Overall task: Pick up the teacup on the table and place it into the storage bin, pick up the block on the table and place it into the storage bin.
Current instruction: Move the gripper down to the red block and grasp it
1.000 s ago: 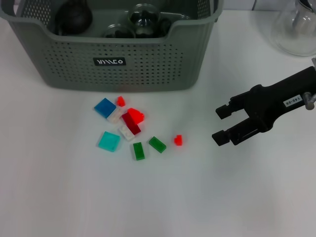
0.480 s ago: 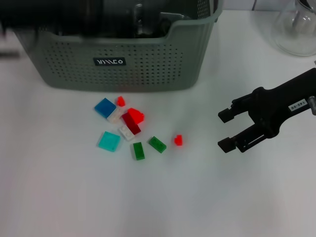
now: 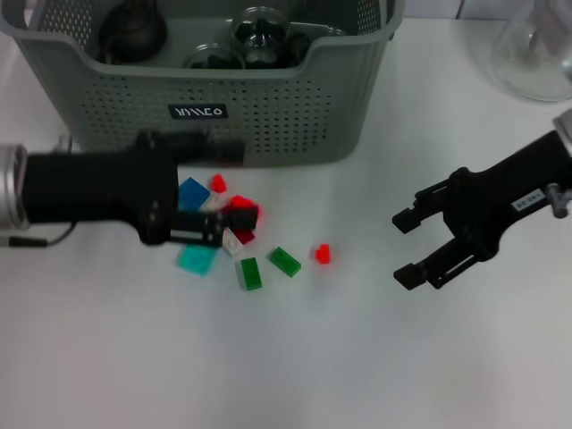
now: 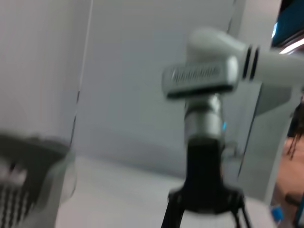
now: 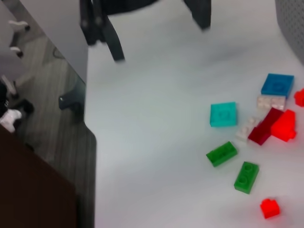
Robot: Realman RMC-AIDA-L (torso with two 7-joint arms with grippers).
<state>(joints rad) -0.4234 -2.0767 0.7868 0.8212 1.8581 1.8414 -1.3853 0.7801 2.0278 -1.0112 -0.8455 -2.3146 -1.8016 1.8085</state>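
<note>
Left gripper (image 3: 219, 192) now reaching in over the blocks (image 3: 241, 234), fingers spread; absent earlier. Right gripper (image 3: 404, 246) hovering open, aside. Blocks scattering before storage bin (image 3: 268, 116), axes mixed.

Left pincer (image 3: 222, 192) blurred (blue block (image 3: 190, 193) still visible).

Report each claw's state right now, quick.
Left claw: open, empty, over the blocks in front of the storage bin.
Right claw: open, empty, above the table right of the blocks.
</note>
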